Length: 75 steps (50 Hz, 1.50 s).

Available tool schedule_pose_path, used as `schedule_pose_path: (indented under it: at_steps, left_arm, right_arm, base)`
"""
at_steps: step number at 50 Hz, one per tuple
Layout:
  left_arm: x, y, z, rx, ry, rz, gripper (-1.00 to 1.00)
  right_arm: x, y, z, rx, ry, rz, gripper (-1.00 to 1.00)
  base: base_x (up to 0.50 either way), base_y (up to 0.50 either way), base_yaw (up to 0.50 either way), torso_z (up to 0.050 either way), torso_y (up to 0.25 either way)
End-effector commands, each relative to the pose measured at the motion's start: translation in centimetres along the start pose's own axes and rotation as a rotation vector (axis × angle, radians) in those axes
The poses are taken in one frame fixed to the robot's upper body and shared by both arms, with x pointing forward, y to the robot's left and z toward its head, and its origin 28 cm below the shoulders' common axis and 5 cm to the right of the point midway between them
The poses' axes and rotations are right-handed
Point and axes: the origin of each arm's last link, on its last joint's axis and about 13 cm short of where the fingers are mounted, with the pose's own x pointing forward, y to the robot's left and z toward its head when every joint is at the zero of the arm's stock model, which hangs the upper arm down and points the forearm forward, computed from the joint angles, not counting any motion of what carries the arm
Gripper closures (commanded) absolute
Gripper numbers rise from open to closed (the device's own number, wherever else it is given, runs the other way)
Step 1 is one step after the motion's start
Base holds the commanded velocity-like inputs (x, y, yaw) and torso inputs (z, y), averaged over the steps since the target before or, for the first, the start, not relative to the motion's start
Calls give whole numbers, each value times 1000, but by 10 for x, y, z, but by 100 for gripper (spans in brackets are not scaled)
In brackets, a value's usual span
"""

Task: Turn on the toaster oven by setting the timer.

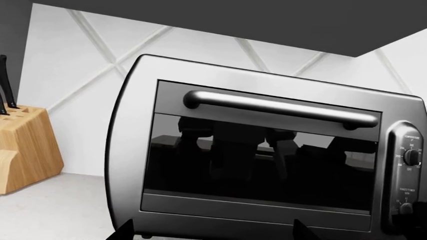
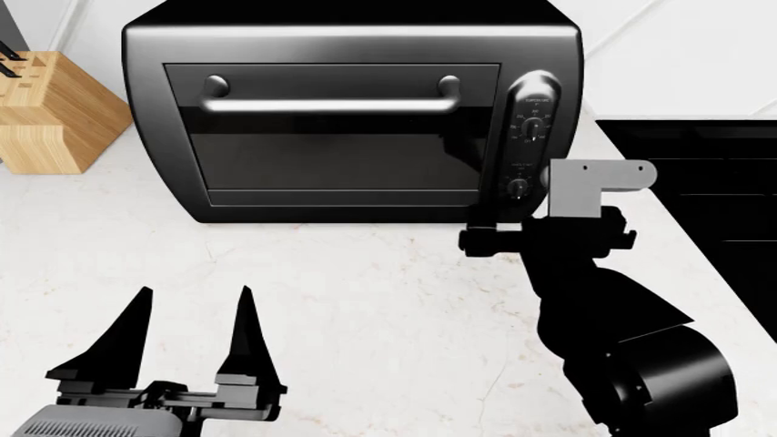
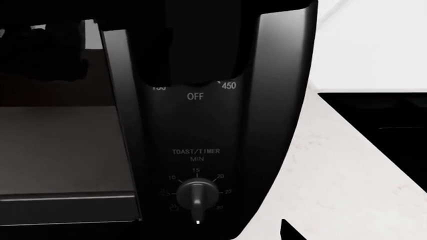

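The toaster oven (image 2: 346, 118) stands at the back of the counter, door shut, with its silver handle (image 2: 327, 105) across the top. The timer (image 2: 519, 187) is the lower dial of its oval panel. In the right wrist view the timer (image 3: 195, 192) sits under "TOAST/TIMER MIN", its white pointer mark facing down. My right gripper (image 2: 516, 205) is right in front of the timer and open. In its wrist view (image 3: 200, 234) only one fingertip (image 3: 288, 231) shows; the other is lost against the black oven. My left gripper (image 2: 195, 300) is open and empty, low at the front left, facing the oven door (image 1: 260, 160).
A wooden knife block (image 2: 55, 114) stands left of the oven, also in the left wrist view (image 1: 23, 145). A flat black cooktop (image 2: 704, 182) lies to the right. The upper temperature dial (image 2: 530, 127) sits above the timer. White counter (image 2: 364, 309) spreads between the arms.
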Motion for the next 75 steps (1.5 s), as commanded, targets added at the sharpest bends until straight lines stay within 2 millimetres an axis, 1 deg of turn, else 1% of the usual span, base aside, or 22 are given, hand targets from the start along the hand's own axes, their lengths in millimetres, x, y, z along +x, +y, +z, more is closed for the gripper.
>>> schedule_pose_path:
  at_steps: [1,28,29,41,61,69,75]
  left_arm:
    - [2,1,-2,-1,8,4,-100]
    - [4,1,-3,2,10,3,-100]
    - [4,1,-3,3,11,2,-100]
    - [2,1,-2,2,10,1,-100]
    - [3,1,-2,2,7,5,-100]
    - [2,2,-1,1,6,5,-100]
    - [4,2,-1,0,5,6,-100]
  right_arm:
    - [4,4,1,-3,-1,12,-100]
    - [7,4,-2,-17,-8,-3,-100]
    - [6,4,-2,-21,-10,-8,100]
    - [2,4,3,-29,-27,-4,100]
    - [3,3,3,-7,-30,-3,100]
    - [3,0,5,141,-8,27,100]
    - [2,-4,8,310,9,50,100]
  base:
    - [0,0,0,0,0]
    - [0,0,0,0,0]
    - [0,0,0,0,0]
    - [0,0,0,0,0]
    - [0,0,0,0,1]
    - [0,0,0,0,0]
    - [0,0,0,0,0]
